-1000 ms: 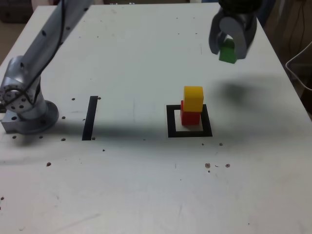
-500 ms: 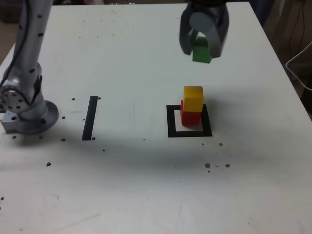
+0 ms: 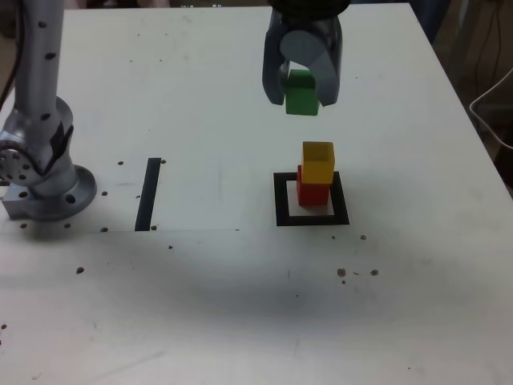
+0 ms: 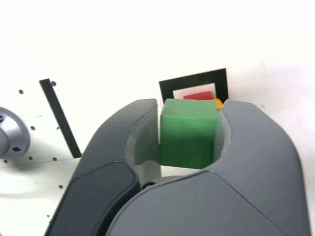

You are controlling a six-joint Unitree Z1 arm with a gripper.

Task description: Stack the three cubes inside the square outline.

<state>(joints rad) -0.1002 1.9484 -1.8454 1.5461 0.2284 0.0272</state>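
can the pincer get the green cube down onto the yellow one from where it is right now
Probably yes. The pincer, shut on the green cube, hangs above the yellow cube, whose top is bare, with nothing between them.

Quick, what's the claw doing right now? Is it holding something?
Claw: closed on the green block, holding it in the air above the yellow block and red block.
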